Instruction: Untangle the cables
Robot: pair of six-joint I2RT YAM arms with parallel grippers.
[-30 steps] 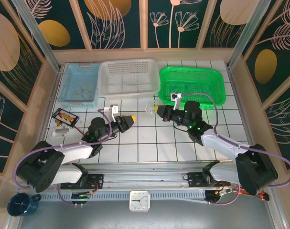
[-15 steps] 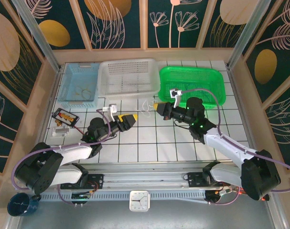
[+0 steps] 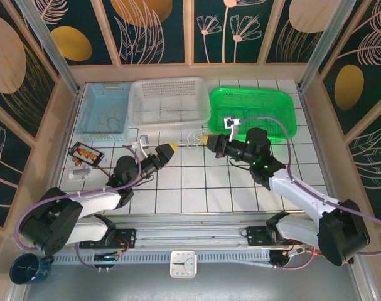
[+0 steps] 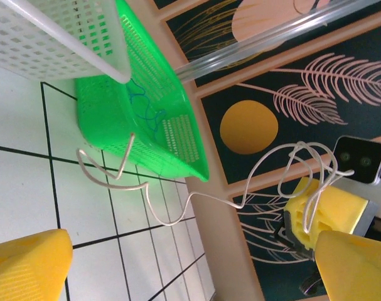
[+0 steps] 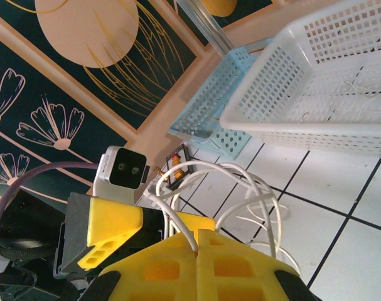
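I see right fingers (image 5: 171, 269) clamped on the cables (image 5: 171, 221), left fingers (image 4: 27, 263) apart; green basket (image 3: 253, 89) at their 2 o'clock

Wht arms (image 3: 96, 199), purple hoses (image 5: 46, 167), yellow pincers (image 5: 198, 248).

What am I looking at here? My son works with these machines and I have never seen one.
Two robot arms are bolted to a tiled table. One picture looks down from above; the other two come from cameras on each wrist. At the back stand a blue basket, a white basket and a green basket. The right gripper is shut on thin pale cables, which hang in loops from it. The left gripper is open, holding nothing.
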